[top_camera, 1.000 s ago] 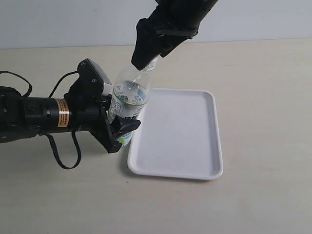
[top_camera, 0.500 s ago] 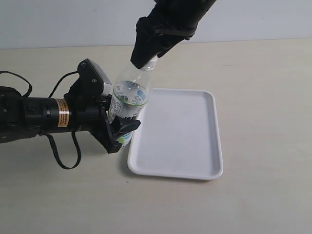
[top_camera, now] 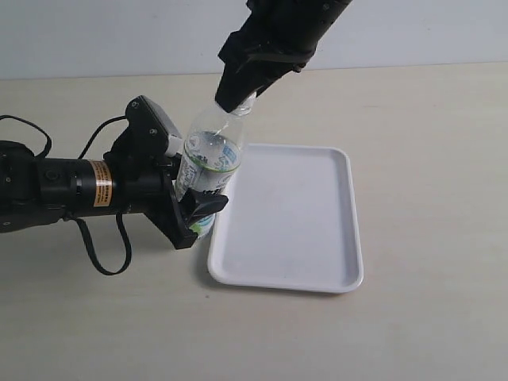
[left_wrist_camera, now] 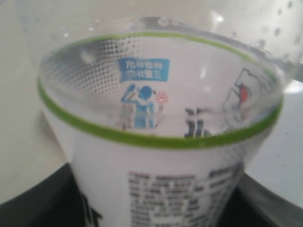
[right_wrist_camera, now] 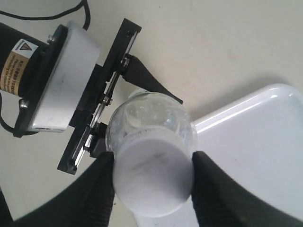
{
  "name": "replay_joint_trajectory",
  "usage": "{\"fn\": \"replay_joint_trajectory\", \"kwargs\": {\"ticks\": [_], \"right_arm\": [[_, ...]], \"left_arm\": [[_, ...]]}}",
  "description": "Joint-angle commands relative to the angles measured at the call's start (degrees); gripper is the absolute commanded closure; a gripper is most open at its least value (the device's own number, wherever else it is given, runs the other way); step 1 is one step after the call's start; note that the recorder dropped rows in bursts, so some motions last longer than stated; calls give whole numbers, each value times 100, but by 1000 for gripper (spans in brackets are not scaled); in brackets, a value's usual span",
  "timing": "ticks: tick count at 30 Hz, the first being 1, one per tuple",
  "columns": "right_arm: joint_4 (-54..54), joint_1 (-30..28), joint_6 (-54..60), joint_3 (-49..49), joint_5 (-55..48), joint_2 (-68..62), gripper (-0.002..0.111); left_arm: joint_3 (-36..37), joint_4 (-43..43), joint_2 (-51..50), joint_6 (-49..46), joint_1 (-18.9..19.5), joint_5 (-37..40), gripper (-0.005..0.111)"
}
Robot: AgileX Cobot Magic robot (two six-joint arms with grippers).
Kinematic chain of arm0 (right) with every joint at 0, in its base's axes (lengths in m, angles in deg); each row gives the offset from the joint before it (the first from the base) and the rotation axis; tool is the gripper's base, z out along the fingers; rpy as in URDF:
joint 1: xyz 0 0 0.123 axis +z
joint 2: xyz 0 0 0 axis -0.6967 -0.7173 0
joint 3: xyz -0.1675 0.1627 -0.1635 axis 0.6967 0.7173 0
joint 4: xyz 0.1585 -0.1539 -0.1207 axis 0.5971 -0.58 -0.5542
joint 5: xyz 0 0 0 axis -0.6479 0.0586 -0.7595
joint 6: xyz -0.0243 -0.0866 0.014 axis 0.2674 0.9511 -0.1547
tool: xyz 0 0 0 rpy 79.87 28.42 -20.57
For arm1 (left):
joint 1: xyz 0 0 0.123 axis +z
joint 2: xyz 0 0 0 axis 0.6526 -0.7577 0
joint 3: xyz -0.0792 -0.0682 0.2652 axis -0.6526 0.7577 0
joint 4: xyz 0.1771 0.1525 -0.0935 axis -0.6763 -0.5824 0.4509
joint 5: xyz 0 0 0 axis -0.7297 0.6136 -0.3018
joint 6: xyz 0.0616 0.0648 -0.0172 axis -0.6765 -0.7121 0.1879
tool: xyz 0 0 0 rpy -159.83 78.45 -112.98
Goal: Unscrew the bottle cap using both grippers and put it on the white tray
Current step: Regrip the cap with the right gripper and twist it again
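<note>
In the exterior view the right end effector (top_camera: 235, 100) covers nearly all of the bottle cap (right_wrist_camera: 152, 177); we see only a white sliver of it. The left end effector (top_camera: 189, 194) hides part of the bottle's lower body, and its arm (top_camera: 48, 186) runs off the left edge. In the left wrist view the bottle overfills the picture, and we cannot read the blurred label print (left_wrist_camera: 161, 198). In the right wrist view the cap's side wall is blurred, and the picture's edges cut off the white tray (right_wrist_camera: 265, 142).

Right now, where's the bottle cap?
The bottle cap sits atop the bottle, pinched by the right end effector, left of the white tray in the exterior view.
</note>
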Motion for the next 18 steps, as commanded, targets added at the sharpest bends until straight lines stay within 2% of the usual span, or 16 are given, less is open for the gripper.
{"fn": "replay_joint_trajectory", "kwargs": {"ticks": [1, 2, 8, 14, 15, 18], "right_arm": [[9, -5, 251, -21, 177, 16, 104], [9, -5, 375, -21, 200, 16, 108], [23, -5, 1771, -21, 229, 16, 108], [38, -5, 3589, -21, 196, 16, 108], [38, -5, 4171, -21, 196, 16, 108], [38, -5, 4783, -21, 196, 16, 108]], "left_arm": [[-40, 82, 101, -36, -8, -178, 107], [-40, 82, 101, -36, -8, -178, 107], [-40, 93, 101, 9, -8, -218, 107], [-40, 93, 101, 31, -8, -218, 107], [-40, 93, 101, 31, -8, -218, 107], [-40, 93, 101, 31, -8, -218, 107]]}}
